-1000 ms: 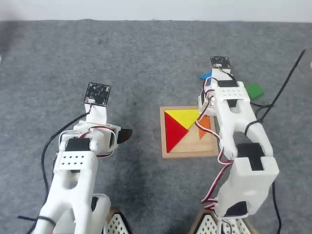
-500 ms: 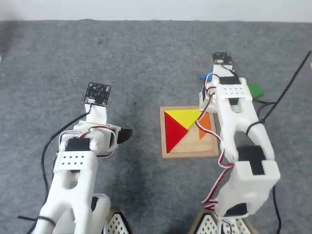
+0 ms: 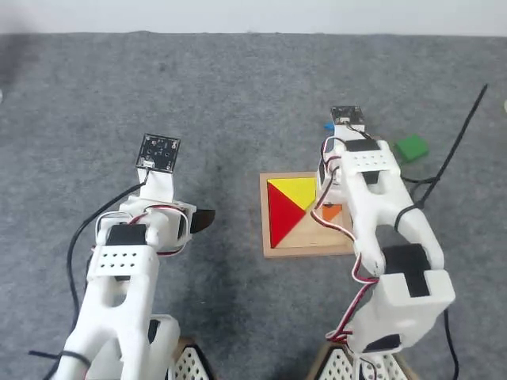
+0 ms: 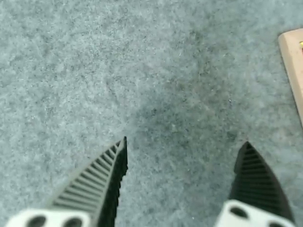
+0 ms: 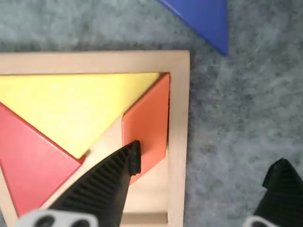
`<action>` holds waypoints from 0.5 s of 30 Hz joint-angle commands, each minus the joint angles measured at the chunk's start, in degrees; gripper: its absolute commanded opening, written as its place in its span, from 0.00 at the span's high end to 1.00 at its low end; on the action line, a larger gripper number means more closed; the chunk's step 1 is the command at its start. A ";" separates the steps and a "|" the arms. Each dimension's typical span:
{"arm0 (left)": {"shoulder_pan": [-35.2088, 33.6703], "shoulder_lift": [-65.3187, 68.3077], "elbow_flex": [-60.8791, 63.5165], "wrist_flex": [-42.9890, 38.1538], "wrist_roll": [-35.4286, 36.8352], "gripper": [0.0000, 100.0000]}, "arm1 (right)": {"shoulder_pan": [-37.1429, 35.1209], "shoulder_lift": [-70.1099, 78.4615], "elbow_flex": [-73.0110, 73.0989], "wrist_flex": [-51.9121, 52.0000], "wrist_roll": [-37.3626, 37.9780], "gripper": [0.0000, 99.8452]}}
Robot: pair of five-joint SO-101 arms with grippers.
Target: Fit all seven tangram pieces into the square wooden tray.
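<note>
The square wooden tray (image 3: 305,252) lies at centre right of the grey mat. It holds a red triangle (image 3: 279,215), a yellow triangle (image 3: 295,190) and an orange piece (image 3: 332,211). In the right wrist view, my right gripper (image 5: 206,165) is open and straddles the tray rim (image 5: 179,118). One finger (image 5: 124,166) is over the orange piece (image 5: 149,118); the other hangs outside over the mat. A blue piece (image 5: 201,16) lies just beyond the tray. My left gripper (image 4: 184,151) is open over bare mat, left of the tray.
A green piece (image 3: 412,147) lies on the mat at the right, behind the right arm, near a black cable (image 3: 459,134). The blue piece (image 3: 328,125) peeks out beside the right wrist. Open mat stretches across the far and left sides.
The right arm swung slightly left and drew back over the tray's right edge, uncovering more of the green piece. The left arm stayed still.
</note>
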 commanded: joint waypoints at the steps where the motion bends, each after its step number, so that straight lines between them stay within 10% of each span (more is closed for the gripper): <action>1: -0.18 -1.49 -0.22 -1.05 -0.79 0.65 | 0.04 -2.86 0.09 -1.71 -0.18 0.59; 15: -0.18 -1.41 -0.22 -1.05 -0.79 0.65 | 0.22 -3.65 -3.60 -1.19 -0.09 0.59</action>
